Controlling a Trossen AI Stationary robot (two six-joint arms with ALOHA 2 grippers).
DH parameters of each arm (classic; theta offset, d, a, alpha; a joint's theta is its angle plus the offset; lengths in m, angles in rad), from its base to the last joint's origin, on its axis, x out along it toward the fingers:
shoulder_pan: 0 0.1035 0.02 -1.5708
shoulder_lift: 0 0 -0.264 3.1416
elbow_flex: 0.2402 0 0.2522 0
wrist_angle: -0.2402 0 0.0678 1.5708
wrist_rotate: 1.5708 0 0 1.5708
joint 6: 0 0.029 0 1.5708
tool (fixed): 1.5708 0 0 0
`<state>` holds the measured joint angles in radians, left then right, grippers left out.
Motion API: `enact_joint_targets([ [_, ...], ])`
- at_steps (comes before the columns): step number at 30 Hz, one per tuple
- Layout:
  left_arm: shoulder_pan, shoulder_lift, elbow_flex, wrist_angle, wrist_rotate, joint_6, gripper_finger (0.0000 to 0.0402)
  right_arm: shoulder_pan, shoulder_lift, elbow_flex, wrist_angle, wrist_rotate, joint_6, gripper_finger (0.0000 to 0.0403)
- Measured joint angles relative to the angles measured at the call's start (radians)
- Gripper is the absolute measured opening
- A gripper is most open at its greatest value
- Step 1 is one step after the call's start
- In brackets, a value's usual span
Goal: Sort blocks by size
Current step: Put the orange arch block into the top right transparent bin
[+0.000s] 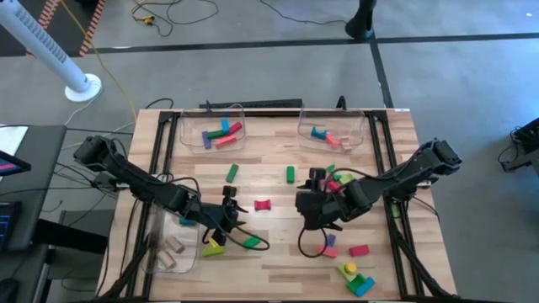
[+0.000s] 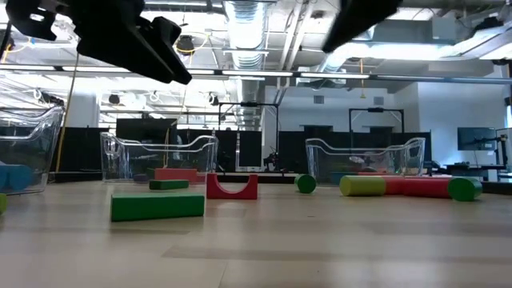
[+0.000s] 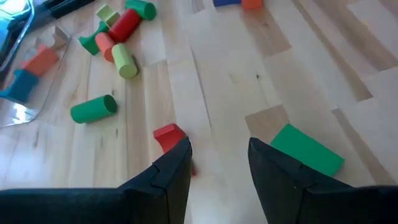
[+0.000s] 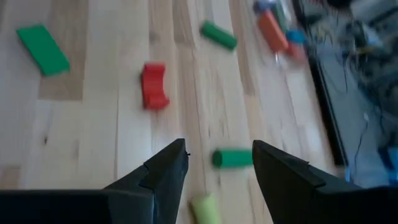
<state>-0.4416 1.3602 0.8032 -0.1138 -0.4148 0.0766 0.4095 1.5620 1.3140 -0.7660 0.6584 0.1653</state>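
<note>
Jaws on both grippers, left (image 1: 229,209) and right (image 1: 313,210), stand apart, empty, over the table's (image 1: 278,252) middle. Bare wood lies between them around a red arch block (image 1: 263,204). No readable writing shows.

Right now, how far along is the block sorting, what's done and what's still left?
Partly done. Some blocks already sit in three clear bins: the far left bin, the far right bin and the near left bin. Nothing is in hand: the left gripper and right gripper both hover open and empty over the table. Left: the red arch, the green bars, other loose blocks and the cluster near the right arm.
</note>
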Motion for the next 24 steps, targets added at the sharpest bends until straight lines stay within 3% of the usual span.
enact_joint_targets([
  [3, 0.000, 0.000, 0.000, -0.006, -0.037, 0.018, 0.0154, -0.002, 0.000, 0.000, 0.104, -0.027, -0.091, 0.0219],
  [10, 0.000, 0.000, 0.000, -0.036, -0.110, 0.039, 0.0154, -0.035, 0.007, -0.029, 0.283, -0.243, -0.168, 0.0219],
  [24, 0.000, 0.000, 0.000, -0.054, -0.105, 0.011, 0.0154, 0.009, 0.030, -0.031, 0.162, -0.309, 0.024, 0.0219],
])
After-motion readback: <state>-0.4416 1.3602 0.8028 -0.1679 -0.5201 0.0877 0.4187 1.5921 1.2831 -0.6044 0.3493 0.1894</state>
